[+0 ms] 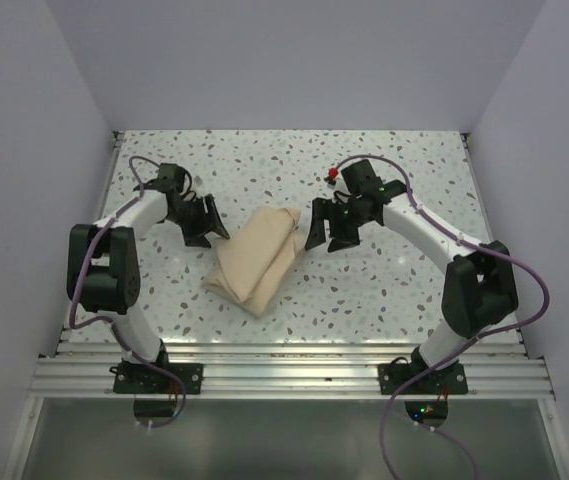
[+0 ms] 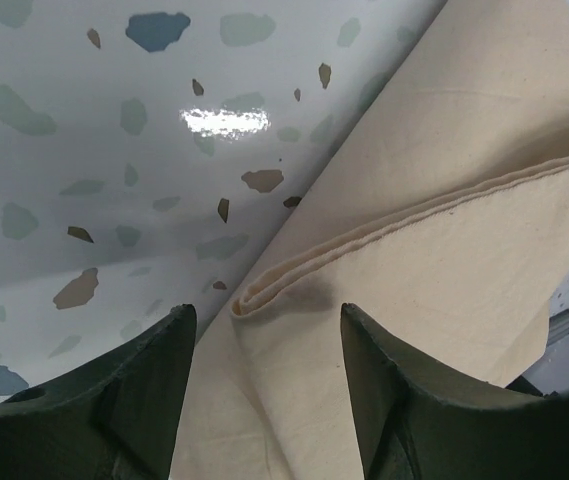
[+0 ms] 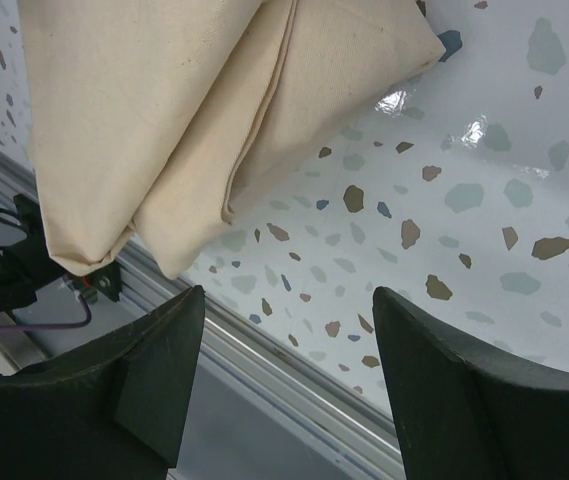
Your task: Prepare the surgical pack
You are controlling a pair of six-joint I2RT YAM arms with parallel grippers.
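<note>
The surgical pack (image 1: pixel 257 257) is a folded tan cloth bundle lying on the speckled table between the two arms. It also shows in the left wrist view (image 2: pixel 444 230) and in the right wrist view (image 3: pixel 174 130). My left gripper (image 1: pixel 207 224) is open at the bundle's left edge, its jaws spread over the cloth with a folded hem (image 2: pixel 264 290) just ahead of them. My right gripper (image 1: pixel 322 228) is open and empty just right of the bundle's far corner, above bare table (image 3: pixel 444 220).
A small red object (image 1: pixel 333 175) sits by the right arm's wrist at the back. White walls enclose the table on three sides. An aluminium rail (image 1: pixel 284 365) runs along the near edge; it also shows in the right wrist view (image 3: pixel 294 370).
</note>
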